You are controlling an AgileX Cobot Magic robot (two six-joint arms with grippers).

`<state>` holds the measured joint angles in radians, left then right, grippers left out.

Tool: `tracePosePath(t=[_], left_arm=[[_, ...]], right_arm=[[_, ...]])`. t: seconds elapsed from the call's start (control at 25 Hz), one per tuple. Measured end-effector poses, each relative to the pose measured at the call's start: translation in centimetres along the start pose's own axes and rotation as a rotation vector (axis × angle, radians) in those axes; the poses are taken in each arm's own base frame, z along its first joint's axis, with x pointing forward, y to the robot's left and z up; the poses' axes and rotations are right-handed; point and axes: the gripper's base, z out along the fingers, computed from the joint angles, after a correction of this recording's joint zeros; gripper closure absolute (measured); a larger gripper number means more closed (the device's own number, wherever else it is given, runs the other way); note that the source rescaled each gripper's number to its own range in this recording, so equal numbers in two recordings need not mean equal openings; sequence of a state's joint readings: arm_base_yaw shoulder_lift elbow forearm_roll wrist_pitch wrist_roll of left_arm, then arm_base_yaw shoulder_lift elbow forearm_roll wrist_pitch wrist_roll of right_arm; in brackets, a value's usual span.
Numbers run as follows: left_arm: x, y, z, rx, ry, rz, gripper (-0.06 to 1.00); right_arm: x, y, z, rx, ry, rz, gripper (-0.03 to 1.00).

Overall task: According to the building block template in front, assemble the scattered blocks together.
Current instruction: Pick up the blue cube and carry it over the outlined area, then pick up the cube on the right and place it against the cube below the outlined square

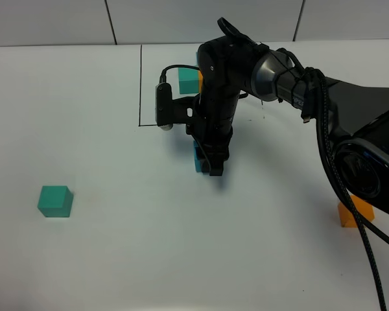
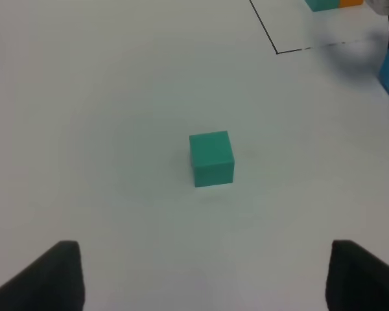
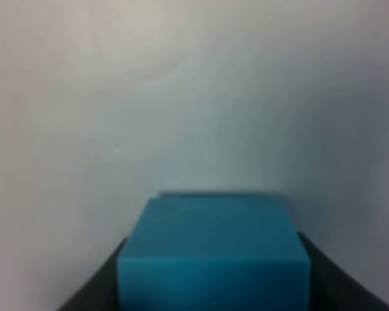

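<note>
**Orange block** [image 1: 355,214]: nearest the camera on the table [image 1: 149,259]. It lies well apart from the template [image 1: 188,79], on its near side and to the right. No gripper is near it.

**Teal block** [image 1: 55,201]: also on the template's near side, well apart to the left. The left gripper [image 2: 204,278] hangs short of it with jaws spread wide and nothing between them. The block sits ahead of the gap, not in it.

**Blue block** [image 1: 198,159]: just outside the near edge of the template's black outline [image 1: 141,84]. The right gripper [image 1: 212,167] is shut beside it, with nothing between its fingers.

**Template**: farthest back, inside the outline. Its teal cube shows, and an orange one is mostly hidden behind the right arm [image 1: 279,71]. No blue cube is visible.

**Judgement**: the step in hand is handling the blue block, and no two blocks are joined yet. The next move calls for opening the empty right gripper and getting this block between its fingers. The teal and orange blocks then go flush against it in the template's L.
</note>
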<state>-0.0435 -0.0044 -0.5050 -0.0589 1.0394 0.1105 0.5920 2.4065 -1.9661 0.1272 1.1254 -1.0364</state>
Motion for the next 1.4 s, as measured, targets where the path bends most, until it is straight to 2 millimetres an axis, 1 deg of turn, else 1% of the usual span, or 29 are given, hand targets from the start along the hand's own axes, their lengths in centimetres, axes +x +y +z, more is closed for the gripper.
tracePosePath(t=[0.2, 0.72, 0.96, 1.0, 1.04, 1.08, 1.24, 1.32, 1.36, 1.4], left_arm=[[0.00, 0.00, 0.00, 0.000, 0.000, 0.000, 0.07], [0.00, 0.00, 0.00, 0.000, 0.000, 0.000, 0.07], [0.00, 0.00, 0.00, 0.000, 0.000, 0.000, 0.07], [0.00, 0.00, 0.00, 0.000, 0.000, 0.000, 0.07], [0.00, 0.00, 0.00, 0.000, 0.000, 0.000, 0.07], [0.00, 0.00, 0.00, 0.000, 0.000, 0.000, 0.07], [0.00, 0.00, 0.00, 0.000, 0.000, 0.000, 0.07], [0.00, 0.00, 0.00, 0.000, 0.000, 0.000, 0.07], [0.00, 0.00, 0.00, 0.000, 0.000, 0.000, 0.07], [0.00, 0.00, 0.00, 0.000, 0.000, 0.000, 0.07]], right_arm=[[0.15, -0.01, 1.02, -0.017, 0.013, 0.005, 0.96], [0.10, -0.06, 0.97, -0.014, 0.011, 0.093, 0.96], [0.10, -0.11, 0.97, -0.010, 0.011, 0.101, 0.96], [0.13, -0.13, 0.97, -0.006, 0.014, 0.099, 0.94], [0.17, -0.19, 0.97, 0.000, 0.018, 0.096, 0.88], [0.28, -0.25, 0.97, 0.008, 0.030, 0.089, 0.79], [0.58, -0.50, 0.90, 0.036, 0.062, 0.063, 0.35], [0.63, -0.56, 0.79, 0.044, 0.069, 0.055, 0.21], [0.64, -0.59, 0.59, 0.051, 0.071, 0.052, 0.16], [0.66, -0.61, 0.38, 0.056, 0.074, 0.049, 0.13]])
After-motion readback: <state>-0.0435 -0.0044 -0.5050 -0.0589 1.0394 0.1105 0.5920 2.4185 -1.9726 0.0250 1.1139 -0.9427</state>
